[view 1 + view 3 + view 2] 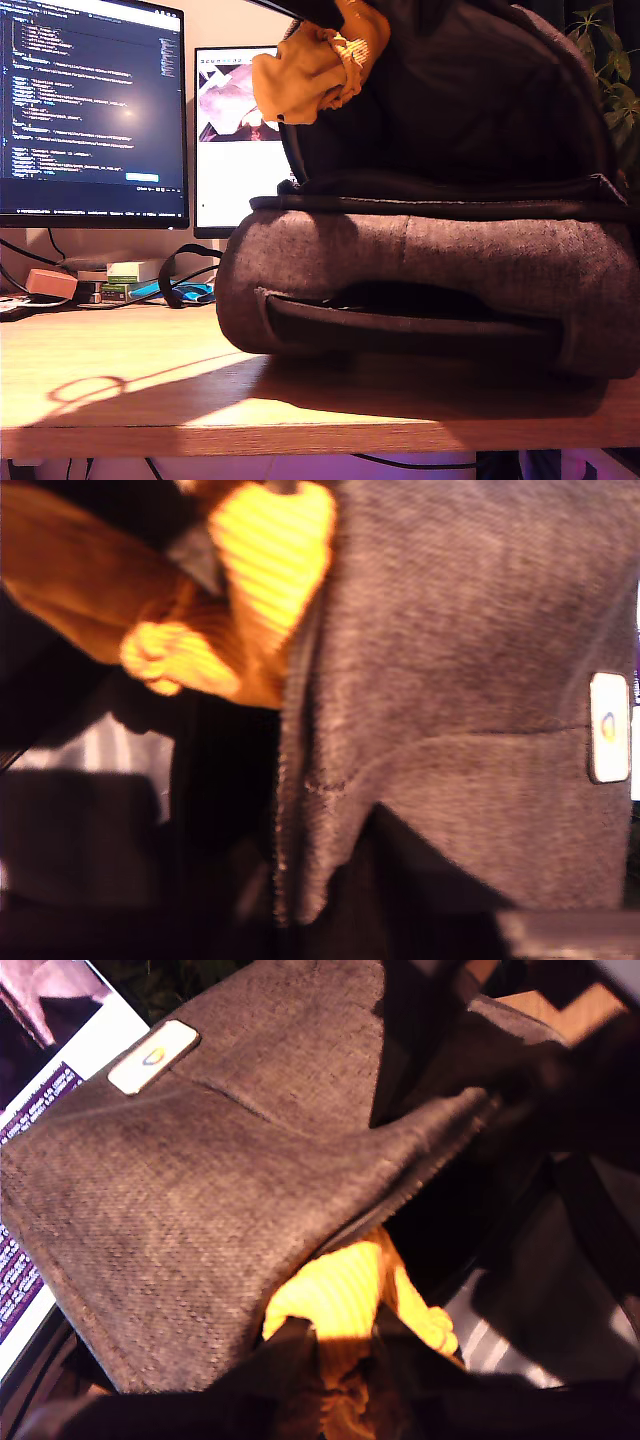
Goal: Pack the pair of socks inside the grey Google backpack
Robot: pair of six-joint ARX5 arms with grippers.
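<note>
The grey Google backpack lies on the wooden desk with its flap raised and the dark lining showing. The mustard-yellow pair of socks hangs at the top of the opening, above the bag's body. In the first wrist view my first gripper is shut on the socks, beside the flap's edge with its pale patch. The second wrist view shows the socks, the flap and the patch. My second gripper's fingers are lost in dark shadow there.
Behind the bag stand a monitor with code and a second screen. Small boxes and cables lie at the exterior view's left. A plant is at its right. The desk's front edge runs close below the bag.
</note>
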